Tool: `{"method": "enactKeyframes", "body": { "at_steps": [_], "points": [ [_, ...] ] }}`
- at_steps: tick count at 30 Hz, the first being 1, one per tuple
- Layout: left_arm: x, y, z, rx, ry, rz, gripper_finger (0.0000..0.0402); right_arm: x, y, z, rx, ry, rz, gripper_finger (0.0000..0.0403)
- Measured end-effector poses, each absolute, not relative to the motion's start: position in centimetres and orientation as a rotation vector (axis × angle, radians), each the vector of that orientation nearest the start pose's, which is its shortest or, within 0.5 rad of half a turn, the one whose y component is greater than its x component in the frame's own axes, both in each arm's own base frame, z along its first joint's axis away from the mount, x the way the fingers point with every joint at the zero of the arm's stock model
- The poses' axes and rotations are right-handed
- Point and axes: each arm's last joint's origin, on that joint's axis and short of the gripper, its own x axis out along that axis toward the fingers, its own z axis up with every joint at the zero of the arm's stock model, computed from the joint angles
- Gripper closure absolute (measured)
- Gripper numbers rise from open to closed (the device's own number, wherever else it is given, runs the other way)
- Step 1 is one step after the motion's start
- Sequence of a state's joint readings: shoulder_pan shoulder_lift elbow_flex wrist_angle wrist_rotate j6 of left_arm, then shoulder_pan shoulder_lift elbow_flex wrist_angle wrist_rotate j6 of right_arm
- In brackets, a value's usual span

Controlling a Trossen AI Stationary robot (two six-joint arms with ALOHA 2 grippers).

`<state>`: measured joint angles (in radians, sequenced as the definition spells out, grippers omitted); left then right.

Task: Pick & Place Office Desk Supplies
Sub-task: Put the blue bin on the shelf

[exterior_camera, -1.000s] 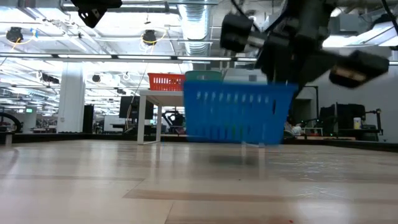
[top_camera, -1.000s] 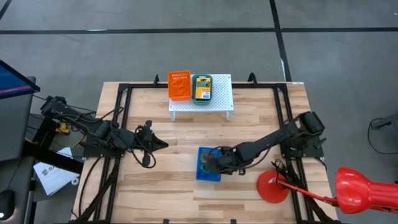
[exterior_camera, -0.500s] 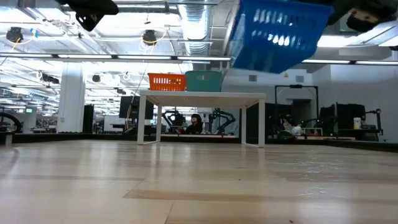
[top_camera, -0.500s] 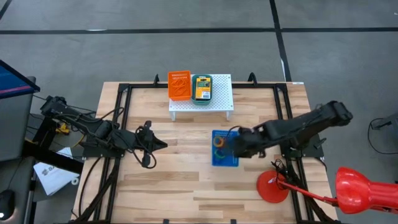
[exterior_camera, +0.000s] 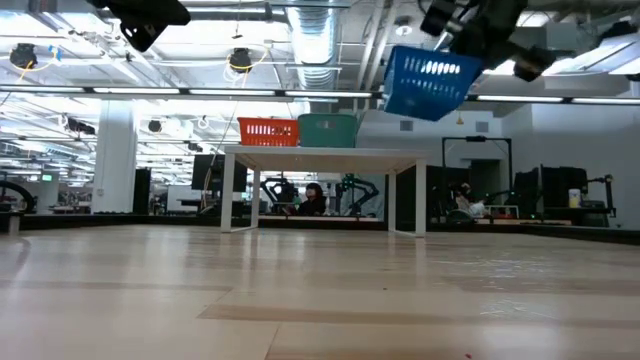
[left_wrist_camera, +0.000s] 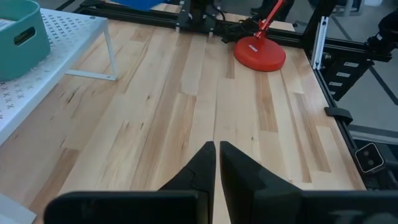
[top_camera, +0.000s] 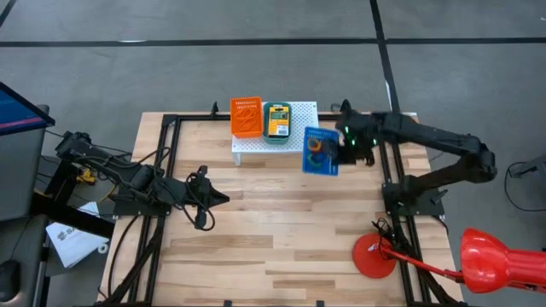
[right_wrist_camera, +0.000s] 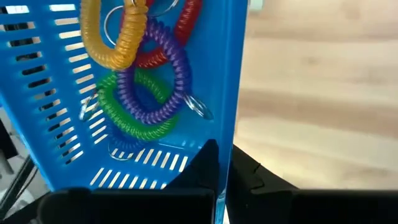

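Note:
My right gripper (right_wrist_camera: 227,165) is shut on a blue slotted basket (top_camera: 322,151), which it carries in the air beside the right end of the white perforated stand (top_camera: 294,145). Coiled loops (right_wrist_camera: 146,74) in yellow, red, purple and green lie inside the basket. An orange basket (top_camera: 246,117) and a teal bin (top_camera: 265,124) holding a yellow-and-green crayon box (top_camera: 277,119) stand on the white stand. My left gripper (left_wrist_camera: 217,149) hangs shut over the table's left middle and holds nothing. My right gripper pinches the basket's side wall (right_wrist_camera: 235,106) at its rim, with one finger (right_wrist_camera: 208,163) inside the basket and the other (right_wrist_camera: 252,177) outside. It comes slanting down from the table's right. The basket (exterior_camera: 430,82) is lifted clear, tilted, higher than the stand's top.
A red round disc (top_camera: 374,256) with a red lamp head (top_camera: 495,260) sits at the near right corner. Black frame rails (top_camera: 386,162) run along the table's edges. Bare wood (top_camera: 273,230) stretches across the middle and the near side.
My right gripper has carried the blue basket from the table's near middle up and toward the far right edge, ending beside the stand's right end. The basket has been lifted clear of the table and now hangs tilted.

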<state>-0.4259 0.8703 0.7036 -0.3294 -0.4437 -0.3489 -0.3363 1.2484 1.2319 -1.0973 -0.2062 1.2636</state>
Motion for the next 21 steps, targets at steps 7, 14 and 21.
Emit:
{"method": "enactKeyframes", "body": {
  "at_steps": [7,14,21],
  "points": [
    [17.3,-6.5,28.0,-0.138,0.432,0.094,0.0385,21.9,-13.0,33.9,1.351,0.981,-0.869,0.04],
    [17.3,-6.5,28.0,-0.138,0.434,0.095,0.0385,24.6,-18.3,35.0,1.325,1.052,-0.873,0.04],
    [17.3,-6.5,27.9,-0.153,0.434,0.098,0.0385,25.2,-22.7,33.4,1.357,1.124,-0.954,0.04]
  ]
}}
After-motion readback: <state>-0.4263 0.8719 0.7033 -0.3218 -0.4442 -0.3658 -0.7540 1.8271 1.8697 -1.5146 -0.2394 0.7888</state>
